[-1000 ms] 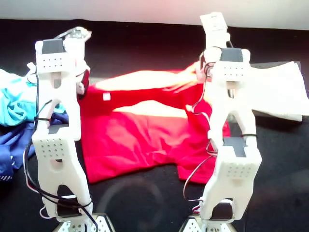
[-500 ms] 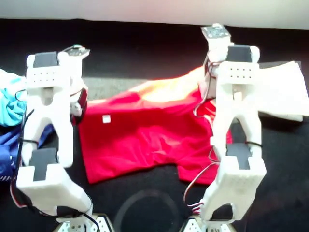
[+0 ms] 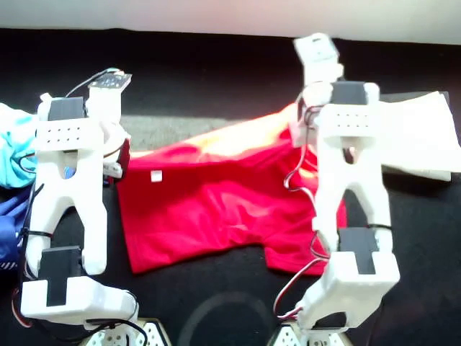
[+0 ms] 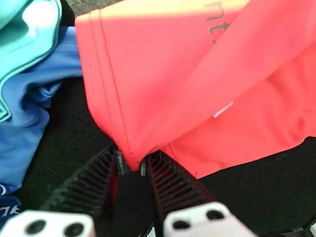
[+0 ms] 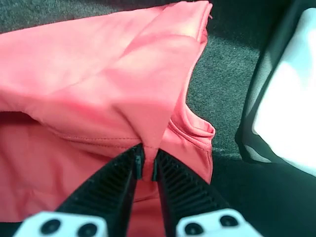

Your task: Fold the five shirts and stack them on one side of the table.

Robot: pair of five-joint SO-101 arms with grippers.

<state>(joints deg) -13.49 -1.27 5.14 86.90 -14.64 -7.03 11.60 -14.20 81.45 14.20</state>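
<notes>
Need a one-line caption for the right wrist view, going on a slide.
Right gripper shut on a bunched edge of the red shirt, dark table and white fabric beside it.

Shirt pile (image 3: 16,166) left, white stack (image 3: 418,137) right, open table (image 3: 216,65) beyond.

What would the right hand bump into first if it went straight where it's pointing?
The right hand is shut on a fold of the red shirt, so more of that shirt comes first. Past it is probably the dark table, though depth is hard to judge.
</notes>
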